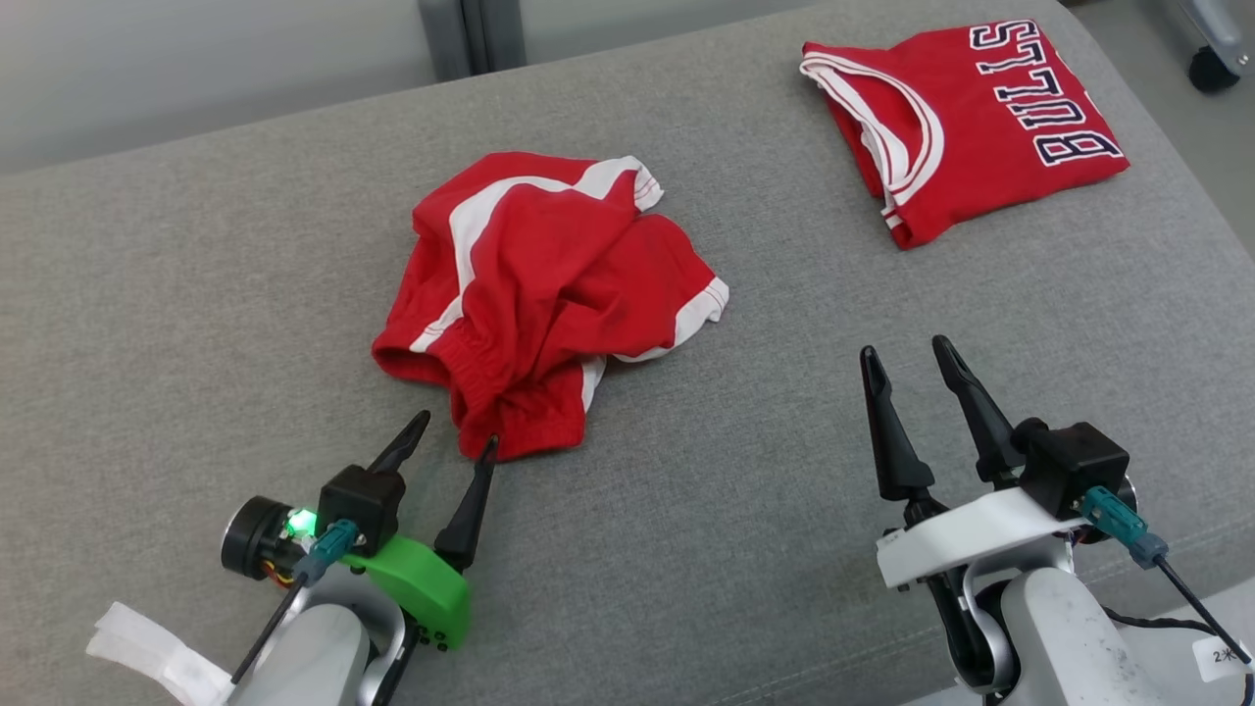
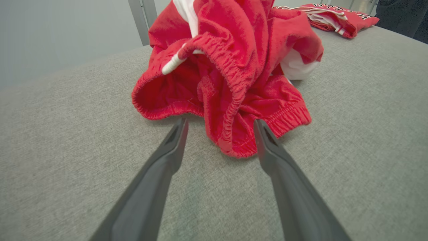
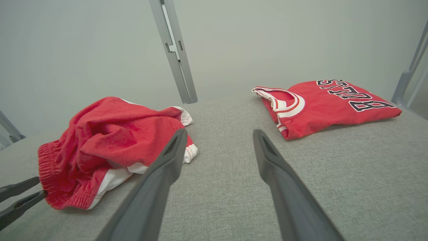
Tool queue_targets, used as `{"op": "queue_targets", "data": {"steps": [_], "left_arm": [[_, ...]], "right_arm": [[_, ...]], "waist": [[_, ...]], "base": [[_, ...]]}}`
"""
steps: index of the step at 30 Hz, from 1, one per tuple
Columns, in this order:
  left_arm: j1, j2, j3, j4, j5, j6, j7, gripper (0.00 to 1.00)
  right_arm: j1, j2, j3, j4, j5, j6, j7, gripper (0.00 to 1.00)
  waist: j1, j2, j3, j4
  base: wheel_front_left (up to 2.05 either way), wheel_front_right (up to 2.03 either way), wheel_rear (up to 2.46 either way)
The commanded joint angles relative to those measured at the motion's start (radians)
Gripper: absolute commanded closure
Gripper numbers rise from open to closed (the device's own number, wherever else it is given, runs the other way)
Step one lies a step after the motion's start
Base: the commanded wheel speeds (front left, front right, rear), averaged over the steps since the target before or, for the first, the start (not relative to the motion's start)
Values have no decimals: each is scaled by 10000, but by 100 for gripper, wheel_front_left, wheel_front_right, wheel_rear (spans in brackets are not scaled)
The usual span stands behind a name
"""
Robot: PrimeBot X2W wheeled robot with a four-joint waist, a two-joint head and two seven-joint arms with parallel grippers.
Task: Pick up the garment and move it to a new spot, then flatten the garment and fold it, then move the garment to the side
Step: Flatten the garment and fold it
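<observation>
Waistband [image 2: 233, 100] of the crumpled red shorts [image 1: 549, 284] sits between my left tool's [image 1: 457, 429] spread fingers, so I'd dip low and pinch it squarely; right tool [image 1: 905, 347] hovers apart, empty.

Garment [image 2: 234, 67] far end, probably legs, cropped

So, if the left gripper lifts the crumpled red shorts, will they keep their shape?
Probably not: the shorts lie in soft folds, so they should droop from the pinched point. They look thin, likely light. The gathered waistband by the open left gripper may offer a firmer hold.
</observation>
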Motion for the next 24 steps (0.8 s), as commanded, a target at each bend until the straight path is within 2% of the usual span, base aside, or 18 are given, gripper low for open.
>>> {"op": "queue_targets", "data": {"steps": [1, 10, 11, 12, 19, 24], "left_arm": [[-326, 87, -144, 92, -157, -27, -29, 0], [-1291, 18, -989, 950, -709, -27, -29, 0], [-1400, -22, -1055, 993, -858, -27, -29, 68], [-1495, -67, -1127, 1004, -1027, -28, -29, 100], [-1378, 34, -1347, 34, -1786, -28, -31, 100], [-725, 415, -1156, -1226, -1948, -26, -31, 100]], "right_arm": [[-130, -10, 4, -51, 62, -12, -25, 0], [-281, -11, 112, -141, 173, -12, -25, 0], [-276, -10, 111, -148, 168, -12, -25, 0], [-266, -11, 96, -149, 175, -12, -25, 0], [-76, -11, -19, -74, 172, -12, -25, 0], [42, -11, -26, 17, 122, -12, -25, 0]], "waist": [[0, -1, 385, -362], [0, -1, 786, -704], [0, -1, 806, -716], [0, -1, 822, -721], [0, -1, 625, -432], [0, -1, 262, 108]], "base": [[0, 0, 0], [0, 0, 0], [0, 0, 0], [0, 0, 0], [0, 0, 0], [0, 0, 0]]}}
